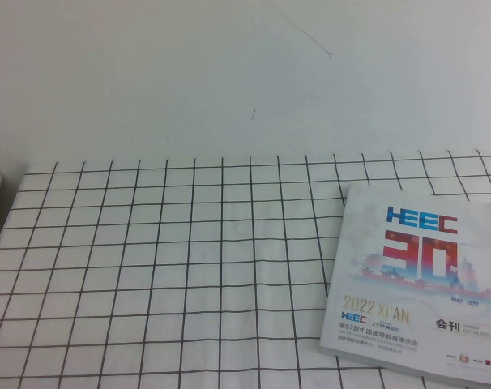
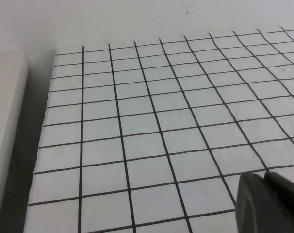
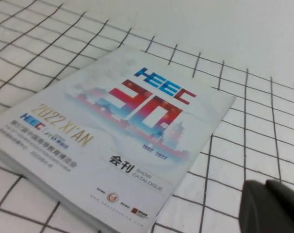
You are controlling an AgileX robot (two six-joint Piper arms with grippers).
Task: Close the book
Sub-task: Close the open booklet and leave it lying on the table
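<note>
- A white tablecloth (image 1: 189,267) ruled with a thin black grid lies flat over the work surface. It runs from its far edge below a plain white wall to the near edge, with faint creases across the middle.
- A book (image 1: 416,284) lies closed on the tablecloth at its near right corner. The front cover faces up, and the book is turned slightly askew to the grid lines.
- The pale cover reads "HEEC", a large red-and-blue "30" and "2022 XI'AN".
</note>
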